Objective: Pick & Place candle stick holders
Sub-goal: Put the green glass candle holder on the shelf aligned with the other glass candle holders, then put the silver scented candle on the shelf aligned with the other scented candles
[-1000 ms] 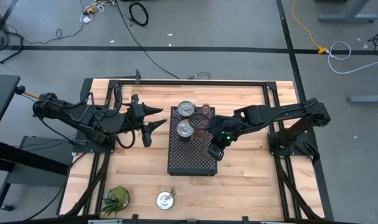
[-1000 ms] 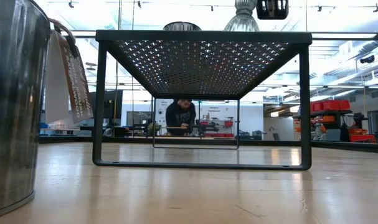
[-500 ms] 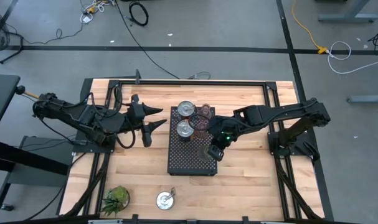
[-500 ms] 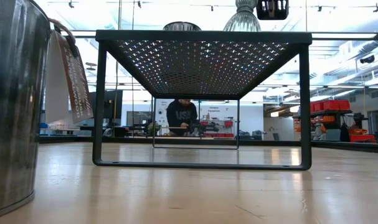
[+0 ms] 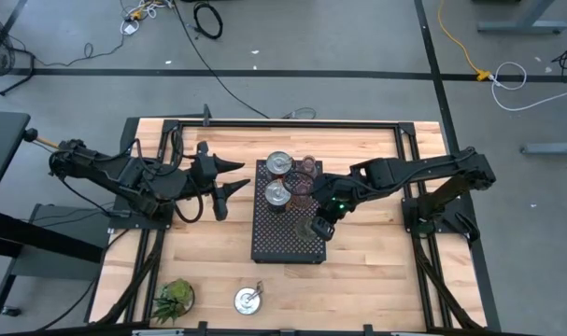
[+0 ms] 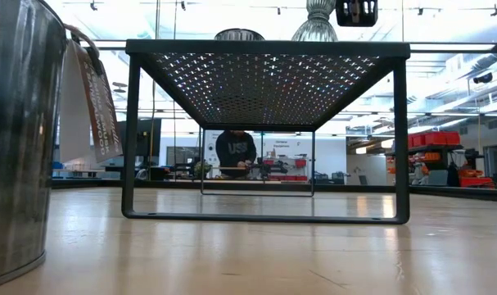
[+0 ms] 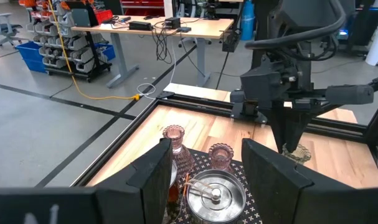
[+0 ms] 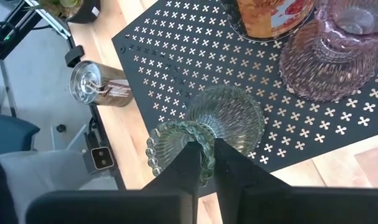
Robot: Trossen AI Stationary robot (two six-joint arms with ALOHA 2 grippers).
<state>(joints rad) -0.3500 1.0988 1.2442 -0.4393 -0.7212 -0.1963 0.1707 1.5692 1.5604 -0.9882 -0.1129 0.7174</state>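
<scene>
The black perforated tray (image 5: 285, 233) stands mid-table. On it are two silvery holders (image 5: 279, 164) (image 5: 277, 194), two pink glass holders (image 5: 309, 166) (image 5: 302, 183) and the olive-green glass holder (image 5: 307, 229). My right gripper (image 8: 204, 171) is shut on the green holder near the tray's right edge. The third silvery holder (image 5: 248, 300) stands on the table near its front edge. My left gripper (image 5: 229, 177) is open and empty, hovering left of the tray. Its wrist view shows a silvery holder (image 7: 213, 193) and both pink ones (image 7: 174, 134) (image 7: 221, 155) ahead of it. My right gripper pinches the green holder's beaded top rim (image 8: 187, 142) between its two fingers, coming from above and slanting in from the table's right. The holder's wide ribbed foot (image 8: 233, 115) shows on or just over the tray's top (image 6: 314, 33); which of the two I cannot tell.
A spiky green plant (image 5: 175, 299) stands at the table's near left corner. The tray is a raised stand on legs (image 6: 132, 139). Bare wood lies right of the tray (image 5: 372, 243). A person (image 6: 236, 152) stands far off in the room behind the table.
My right gripper has kept still with the green holder, which stays near the tray's right edge. My left arm has kept still.
</scene>
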